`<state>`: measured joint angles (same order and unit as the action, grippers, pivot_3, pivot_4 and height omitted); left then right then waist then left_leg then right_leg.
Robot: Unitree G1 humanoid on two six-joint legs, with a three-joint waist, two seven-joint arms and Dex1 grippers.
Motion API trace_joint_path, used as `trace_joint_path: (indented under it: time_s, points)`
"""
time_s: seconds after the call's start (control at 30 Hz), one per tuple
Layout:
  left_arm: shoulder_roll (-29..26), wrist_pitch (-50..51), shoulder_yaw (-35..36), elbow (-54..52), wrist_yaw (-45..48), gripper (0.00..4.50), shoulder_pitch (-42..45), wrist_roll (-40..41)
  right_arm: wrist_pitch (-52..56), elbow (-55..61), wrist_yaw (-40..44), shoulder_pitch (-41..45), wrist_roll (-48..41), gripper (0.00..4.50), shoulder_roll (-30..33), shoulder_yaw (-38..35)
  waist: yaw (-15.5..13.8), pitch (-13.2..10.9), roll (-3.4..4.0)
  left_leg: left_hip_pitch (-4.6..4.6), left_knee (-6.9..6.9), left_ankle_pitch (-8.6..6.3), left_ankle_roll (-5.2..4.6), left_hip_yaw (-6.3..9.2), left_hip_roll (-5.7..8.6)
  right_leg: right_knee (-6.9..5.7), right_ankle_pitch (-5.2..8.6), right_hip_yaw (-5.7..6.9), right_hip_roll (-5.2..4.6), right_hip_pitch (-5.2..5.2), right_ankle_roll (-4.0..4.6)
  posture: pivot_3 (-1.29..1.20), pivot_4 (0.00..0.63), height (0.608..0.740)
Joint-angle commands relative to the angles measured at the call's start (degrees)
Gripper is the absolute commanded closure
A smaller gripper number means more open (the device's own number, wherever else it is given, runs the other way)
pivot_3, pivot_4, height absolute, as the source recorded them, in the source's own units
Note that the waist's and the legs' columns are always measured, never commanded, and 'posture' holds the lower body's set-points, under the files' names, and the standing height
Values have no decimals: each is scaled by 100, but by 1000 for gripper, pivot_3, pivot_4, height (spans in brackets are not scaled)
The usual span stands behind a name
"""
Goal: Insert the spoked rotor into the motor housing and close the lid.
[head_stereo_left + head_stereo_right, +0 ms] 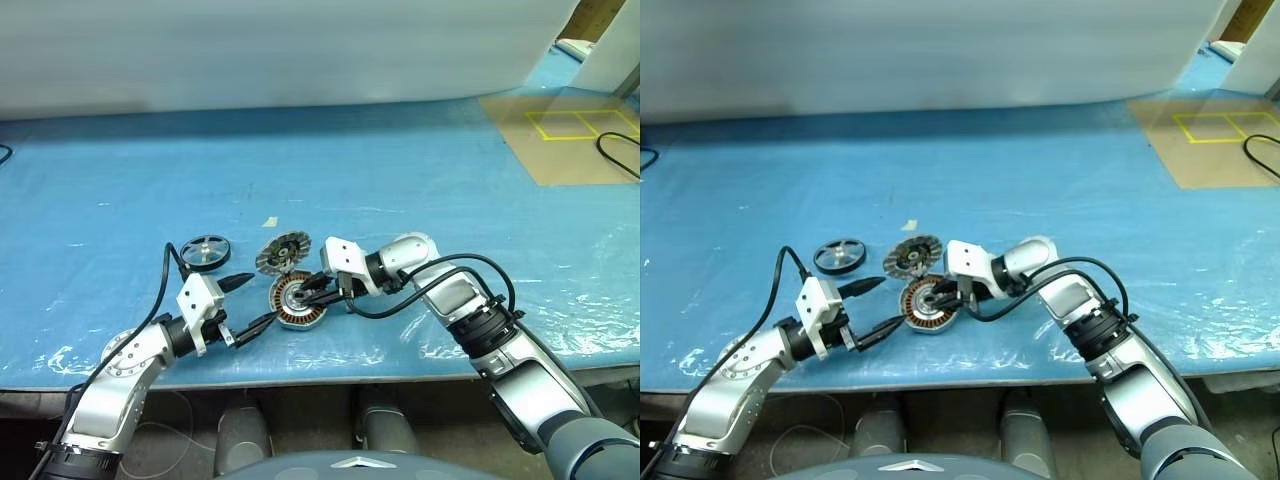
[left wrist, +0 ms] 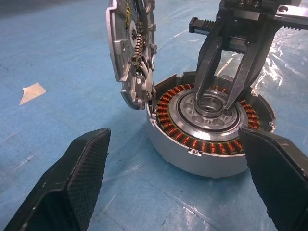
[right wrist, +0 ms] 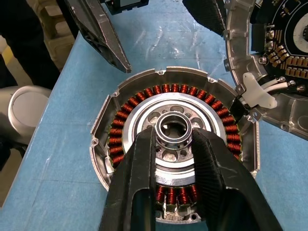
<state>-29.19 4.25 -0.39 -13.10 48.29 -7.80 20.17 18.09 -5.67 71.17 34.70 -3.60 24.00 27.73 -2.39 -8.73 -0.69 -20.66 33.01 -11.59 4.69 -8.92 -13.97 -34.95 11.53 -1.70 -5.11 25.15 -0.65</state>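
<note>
You face a table (image 1: 420, 170) under a blue sheet, glossy and wrinkled near its front edge, where glare spots catch the light. A white wall (image 1: 280, 50) rises along the table's far side. At far right lies a brown board (image 1: 560, 150) marked with yellow tape (image 1: 585, 124) squares, and a black cable (image 1: 618, 152) curls over its right edge. A small scrap of pale tape (image 1: 269, 222) sits on the sheet mid-table.

motor housing (image 3: 173, 139): copper-orange windings, silver hub; table (image 1: 400, 170) blue; spoked rotor (image 1: 205, 252) black; pincer fingers (image 2: 82, 178) black.
</note>
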Motion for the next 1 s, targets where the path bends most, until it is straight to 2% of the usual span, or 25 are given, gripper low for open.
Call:
trace_joint_path:
  time_s: [0.03, 0.07, 0.33, 0.43, 0.63, 0.8, 1.0]
  points:
    - [-32, -27, 32, -214, -3, 0, -29, 19, 158, 276, -54, 1, -281, 2052, -134, -196, 3, 0, 0, 0, 0, 0, 0, 0, 0, 0, 0, 0, 0, 0, 0, 0, 150, 740]
    - [-36, -26, 34, -214, -1, 0, -33, 19, 249, 299, -64, 18, -386, 1765, -188, -258, 5, 0, 0, 0, 0, 0, 0, 0, 0, 0, 0, 0, 0, 0, 0, 0, 150, 740]
    - [-28, -5, 1, -152, 16, 0, 48, 6, 962, 512, -173, 61, -978, 1765, -429, -595, -5, 0, 0, 0, 0, 1, 1, 0, 0, 0, 0, 0, 0, 0, 0, 0, 150, 740]
    - [-28, -2, -4, -146, 23, 0, 57, 4, 1024, 545, -190, 28, -1012, 2352, -409, -583, -7, 0, 0, 0, 0, 4, 7, 0, 0, 0, 0, 0, 0, 0, 0, 0, 150, 740]
    - [-29, 11, 15, -153, 21, 0, 68, 20, 776, 388, -273, 7, -826, 4391, -359, -483, -4, 0, 0, 0, 0, 6, 10, 0, 0, 0, 0, 0, 0, 0, 0, 0, 150, 740]
    - [-3, 8, 101, -189, -41, 0, -25, 68, 628, 302, -300, -27, -737, 4452, -349, -429, -5, 0, 0, -1, 0, 5, 10, 0, 0, 1, 0, 0, 0, 0, 0, 0, 150, 740]
    - [317, 268, 469, -501, -368, 0, -375, 628, 488, 420, -160, -80, -834, 4452, -295, -489, -4, 0, 0, -3, -1, 5, 10, 1, -1, 4, 0, 1, 0, 1, 0, 0, 150, 740]
